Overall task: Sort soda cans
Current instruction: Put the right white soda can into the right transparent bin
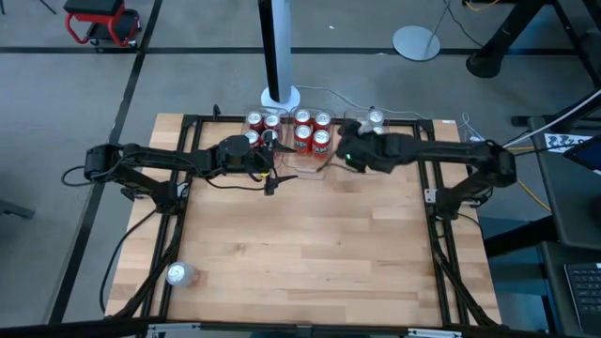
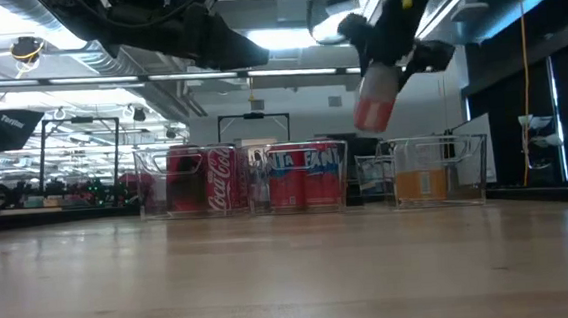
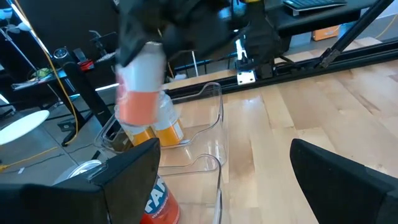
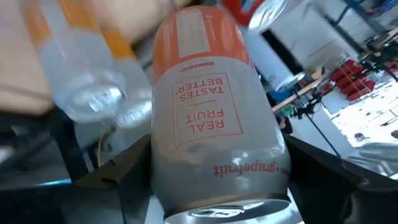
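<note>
left to right: my left end effector (image 1: 268, 167) hangs open and empty by the red cola cans (image 2: 203, 181). my right end effector (image 2: 389, 56) clamps a pale grapefruit can (image 4: 211, 118), smooth metal, long axis tilted, raised above the clear plastic bin (image 2: 435, 171) on the table (image 1: 310, 244); the bin lies below.

From above, you look down at a slant on the whole surface (image 1: 310, 244). Your low view sits at surface level, facing the clear bins (image 2: 435, 168) and room behind. Both wrist views sit close and share the pale can (image 4: 211, 118).
</note>
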